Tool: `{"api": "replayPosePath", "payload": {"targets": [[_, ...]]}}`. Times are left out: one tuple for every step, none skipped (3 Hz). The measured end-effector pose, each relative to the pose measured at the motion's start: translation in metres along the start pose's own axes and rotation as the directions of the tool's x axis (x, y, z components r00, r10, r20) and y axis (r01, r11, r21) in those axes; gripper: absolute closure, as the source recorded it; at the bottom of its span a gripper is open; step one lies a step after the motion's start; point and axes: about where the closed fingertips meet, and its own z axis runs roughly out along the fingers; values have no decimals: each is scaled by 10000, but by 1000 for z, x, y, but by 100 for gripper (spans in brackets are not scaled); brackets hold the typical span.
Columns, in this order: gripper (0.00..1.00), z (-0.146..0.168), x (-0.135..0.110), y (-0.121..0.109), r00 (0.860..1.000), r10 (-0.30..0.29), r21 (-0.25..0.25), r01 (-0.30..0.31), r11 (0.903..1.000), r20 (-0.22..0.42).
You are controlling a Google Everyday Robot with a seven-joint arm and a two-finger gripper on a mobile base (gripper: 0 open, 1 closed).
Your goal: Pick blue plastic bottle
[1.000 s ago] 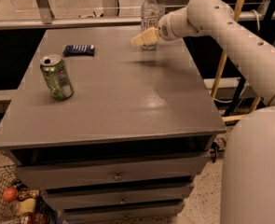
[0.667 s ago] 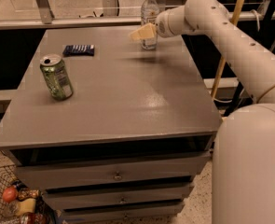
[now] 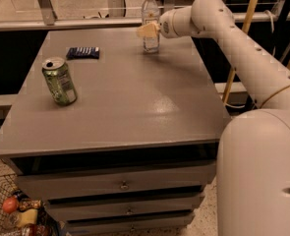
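So the tall clear plastic water bottle with the white cap and white label [image 3: 150,13] was standing upright at the far edge of the flat grey cabinet top [image 3: 134,107], a bit right of the middle. The robot's cream-coloured gripper [image 3: 147,31] was right up against it at about label height, coming in from the right and covering part of the bottle's middle. Honestly couldn't tell if the gripper actually had hold of the bottle or was just sitting against it. The bottle's base looked like it was down on the surface. The chunky white arm [image 3: 243,48] ran from the gripper back to the near right, where the big rounded white robot body [image 3: 262,176] filled that corner. Over on the left side, a dented green drink can [image 3: 59,81] stood a little tilted, well apart from the bottle. Farther back on the left, a flat dark blue packet [image 3: 83,52] lay on the surface. Under the top there were grey drawers with small knobs [image 3: 120,186], and a wire basket with some colourful stuff in it [image 3: 2,215] sat on the floor at the near left.
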Motion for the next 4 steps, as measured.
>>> {"api": "replayPosePath", "payload": {"targets": [[62,-15,-5,9,9994,-205,-305,213,9993,279],[93,-53,-14,38,9952,-840,-1048,889,9905,509],[100,-77,-25,58,9857,-1489,-1440,1590,9767,784],[100,-90,-28,68,9789,-1822,-1745,1962,9649,929]]}}
